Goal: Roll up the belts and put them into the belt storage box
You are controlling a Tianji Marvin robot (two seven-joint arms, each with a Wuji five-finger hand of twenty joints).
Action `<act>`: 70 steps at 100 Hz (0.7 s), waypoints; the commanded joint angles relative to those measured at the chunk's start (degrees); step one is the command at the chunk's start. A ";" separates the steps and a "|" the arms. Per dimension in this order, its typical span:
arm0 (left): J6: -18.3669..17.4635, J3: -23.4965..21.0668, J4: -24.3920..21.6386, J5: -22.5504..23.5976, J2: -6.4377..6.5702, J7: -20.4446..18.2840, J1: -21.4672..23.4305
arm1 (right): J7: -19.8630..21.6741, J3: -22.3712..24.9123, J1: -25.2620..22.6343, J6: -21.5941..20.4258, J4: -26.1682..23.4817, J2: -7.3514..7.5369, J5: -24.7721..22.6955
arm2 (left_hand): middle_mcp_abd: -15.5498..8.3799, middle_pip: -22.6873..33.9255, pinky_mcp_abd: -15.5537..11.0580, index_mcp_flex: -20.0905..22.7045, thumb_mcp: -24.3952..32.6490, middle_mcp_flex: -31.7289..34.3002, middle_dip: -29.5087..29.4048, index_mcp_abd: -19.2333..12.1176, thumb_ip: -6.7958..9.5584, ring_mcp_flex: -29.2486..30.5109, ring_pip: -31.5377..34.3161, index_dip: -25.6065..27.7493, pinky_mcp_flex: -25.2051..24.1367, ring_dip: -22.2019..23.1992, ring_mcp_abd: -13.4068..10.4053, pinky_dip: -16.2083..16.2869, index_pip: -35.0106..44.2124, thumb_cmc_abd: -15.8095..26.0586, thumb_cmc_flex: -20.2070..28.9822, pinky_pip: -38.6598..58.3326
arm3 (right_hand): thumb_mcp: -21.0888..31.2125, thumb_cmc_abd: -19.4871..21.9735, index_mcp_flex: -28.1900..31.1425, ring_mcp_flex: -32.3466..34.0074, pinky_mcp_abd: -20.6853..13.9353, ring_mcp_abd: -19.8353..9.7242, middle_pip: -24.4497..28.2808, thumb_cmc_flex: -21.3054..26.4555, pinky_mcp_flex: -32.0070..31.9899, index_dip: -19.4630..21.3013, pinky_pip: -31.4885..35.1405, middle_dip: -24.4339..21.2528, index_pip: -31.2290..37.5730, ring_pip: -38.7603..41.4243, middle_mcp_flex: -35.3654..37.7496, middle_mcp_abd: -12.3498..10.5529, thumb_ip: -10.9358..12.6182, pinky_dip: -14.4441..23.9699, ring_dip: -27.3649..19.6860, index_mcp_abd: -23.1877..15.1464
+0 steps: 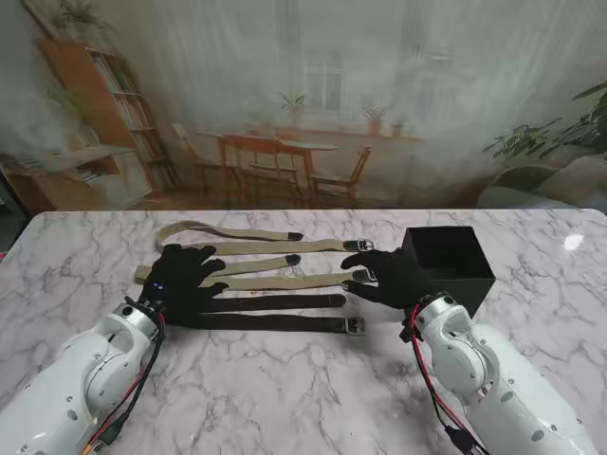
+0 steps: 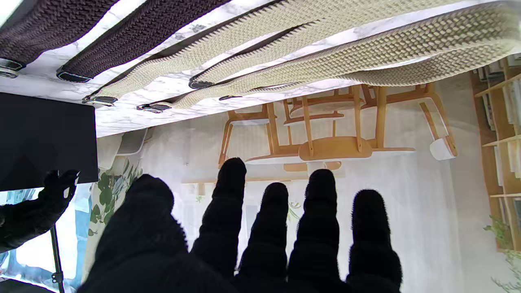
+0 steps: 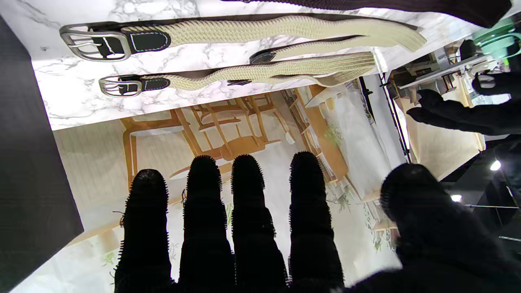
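Beige woven belts (image 1: pixel 275 248) and one dark belt (image 1: pixel 275 322) lie folded double side by side across the marble table (image 1: pixel 303 398). The black storage box (image 1: pixel 446 261) stands open-topped at their right ends. My left hand (image 1: pixel 185 275) hovers over the belts' left ends, fingers spread, holding nothing. My right hand (image 1: pixel 384 275) is beside the box, over the buckle ends, also open. In the left wrist view the dark belt (image 2: pixel 134 36) and beige belts (image 2: pixel 366 53) run ahead of my fingers (image 2: pixel 276 236). The right wrist view shows a beige belt's metal buckle (image 3: pixel 93 40) and the box wall (image 3: pixel 20 142).
The table's far edge (image 1: pixel 313 210) runs just beyond the farthest beige belt. A backdrop printed with chairs and shelves hangs behind it. Bare marble lies nearer to me, between my two forearms.
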 commanded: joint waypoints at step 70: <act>-1.21 -0.06 -0.23 -1.43 -0.21 -1.69 -0.11 | 2.38 0.83 -3.83 2.31 -5.36 0.80 -4.13 | 0.45 0.54 0.81 0.22 -1.40 1.07 0.48 0.93 -1.21 0.14 0.90 -0.07 -0.28 0.30 0.60 0.98 0.46 2.48 1.32 1.02 | 1.01 -1.08 -2.00 -1.10 -1.35 -1.10 -0.48 0.28 -1.08 0.40 0.13 -0.12 -0.94 1.42 -2.31 -0.25 -0.04 0.41 1.00 -1.27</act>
